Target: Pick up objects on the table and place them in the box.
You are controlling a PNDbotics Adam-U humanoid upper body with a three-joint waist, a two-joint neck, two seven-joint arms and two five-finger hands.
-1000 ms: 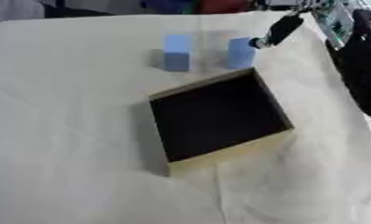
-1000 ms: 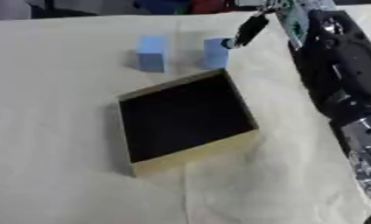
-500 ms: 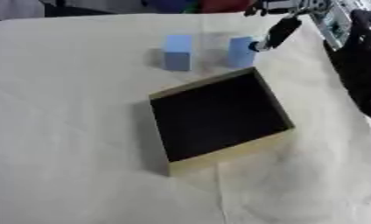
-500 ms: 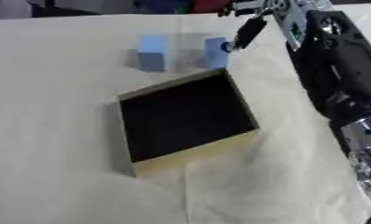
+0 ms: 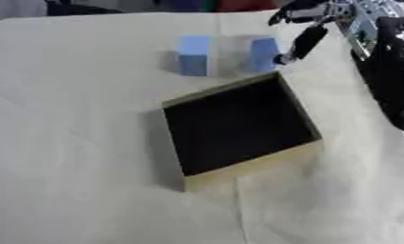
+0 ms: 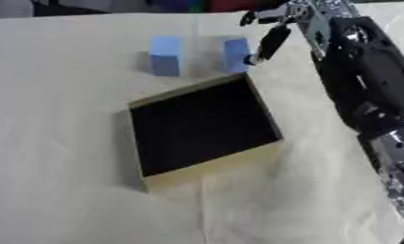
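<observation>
The right hand (image 5: pixel 304 28) is seen at the upper right of the frame, black fingers spread and angled down, one long finger reaching to just beside the right face of the nearer pale blue foam block (image 5: pixel 263 54). Whether the fingertip touches the block cannot be told. Nothing is pinched or enclosed; the hand is held open, judged to be set up for a grasp around this block from the side. The left hand is not shown in either view.

A second pale blue foam block (image 5: pixel 194 55) is stood upright left of the first, a wide gap between them, both in the upper middle of the frame. The gap is judged enough for a finger to be slipped in between.

The shallow square cardboard box with dark interior (image 5: pixel 197 180) is laid in the middle of the frame, rotated askew, its far corner just below the blocks. It is empty, so no part of the task is judged done. The short distance from blocks to box is judged to keep the carry brief.

Everything is rested on a cream cloth-covered table (image 5: pixel 72 143), wrinkled in places.
</observation>
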